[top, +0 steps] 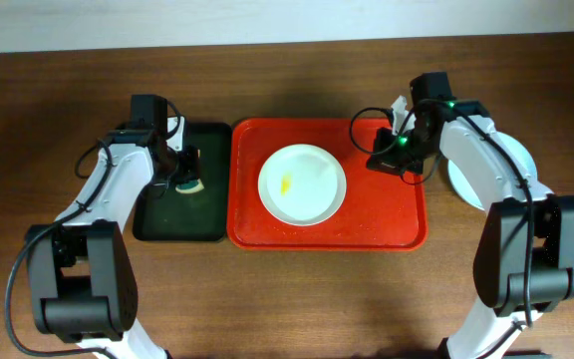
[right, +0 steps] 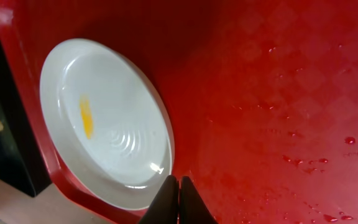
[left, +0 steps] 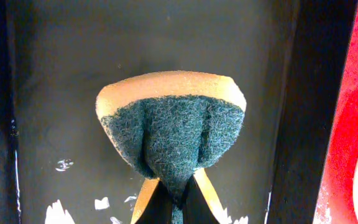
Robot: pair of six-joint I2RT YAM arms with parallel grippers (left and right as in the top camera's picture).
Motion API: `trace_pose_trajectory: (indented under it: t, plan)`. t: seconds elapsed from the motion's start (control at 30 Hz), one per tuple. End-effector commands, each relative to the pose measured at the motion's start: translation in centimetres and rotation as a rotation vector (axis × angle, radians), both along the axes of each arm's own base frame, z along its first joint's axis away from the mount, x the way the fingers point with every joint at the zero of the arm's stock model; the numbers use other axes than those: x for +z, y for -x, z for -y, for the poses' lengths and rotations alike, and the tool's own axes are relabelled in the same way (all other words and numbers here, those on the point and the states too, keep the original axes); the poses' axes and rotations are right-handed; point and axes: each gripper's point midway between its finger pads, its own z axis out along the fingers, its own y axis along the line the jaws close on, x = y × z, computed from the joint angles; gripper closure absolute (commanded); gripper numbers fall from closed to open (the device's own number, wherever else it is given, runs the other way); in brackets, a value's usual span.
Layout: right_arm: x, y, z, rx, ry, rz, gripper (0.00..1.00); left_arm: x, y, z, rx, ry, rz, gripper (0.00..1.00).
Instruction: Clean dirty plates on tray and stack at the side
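Right of tray, pale plate mostly hidden under right arm; right gripper closed, empty; left gripper pinching sponge

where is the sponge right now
In the overhead view the sponge is left of the red tray, over the black tray, pinched in the left fingers.

Soft, even light from above leaves only faint shadows on the brown wooden table, while close up a small white glare sits on the round white plate just left of the right gripper's pressed-together jaws, droplets glint on the large red plastic tray to their right, and the jaws themselves look dark and blurred.
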Motion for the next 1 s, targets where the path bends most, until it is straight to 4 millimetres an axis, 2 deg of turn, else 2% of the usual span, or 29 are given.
trace_pose_trajectory:
  t: [0.0, 0.03, 0.1, 0.27, 0.43, 0.67, 0.8, 0.87, 0.93, 0.97]
  plan:
    - [0.6, 0.7, -1.1, 0.073, -0.040, 0.032, 0.80, 0.0, 0.0, -0.1, 0.004, -0.006, 0.002, 1.00]
    - [0.2, 1.0, -1.4, 0.082, -0.040, 0.021, 0.62, 0.0, 0.0, -0.1, 0.005, -0.006, 0.002, 1.00]
    - [-0.5, 1.5, -2.0, 0.117, -0.029, 0.015, 0.48, 0.0, 0.0, -0.1, 0.005, -0.006, 0.002, 1.00]
    - [-1.6, 1.4, -2.6, 0.157, 0.079, 0.035, 0.49, 0.0, 0.0, -0.1, 0.005, -0.006, 0.003, 1.00]
    - [-2.6, 1.2, -2.1, 0.148, 0.265, 0.051, 0.49, 0.0, 0.0, -0.1, 0.005, -0.006, 0.002, 1.00]
    - [-2.8, 1.6, -2.9, 0.159, 0.254, 0.045, 0.49, 0.0, 0.0, -0.1, 0.005, -0.006, 0.002, 1.00]
    - [-4.1, 2.2, -2.9, 0.120, 0.242, 0.021, 0.50, 0.0, 0.0, -0.1, 0.005, -0.006, 0.002, 1.00]
    - [-4.8, 2.4, -3.5, 0.127, 0.202, 0.030, 0.51, 0.0, 0.0, -0.1, 0.005, -0.006, 0.002, 1.00]
    - [-5.5, 2.7, -4.1, 0.133, 0.163, 0.038, 0.56, 0.0, 0.0, -0.1, 0.005, -0.006, 0.001, 1.00]
    - [-5.8, 2.8, -4.2, 0.134, 0.156, 0.040, 0.62, 0.0, 0.0, -0.1, 0.005, -0.006, 0.001, 1.00]
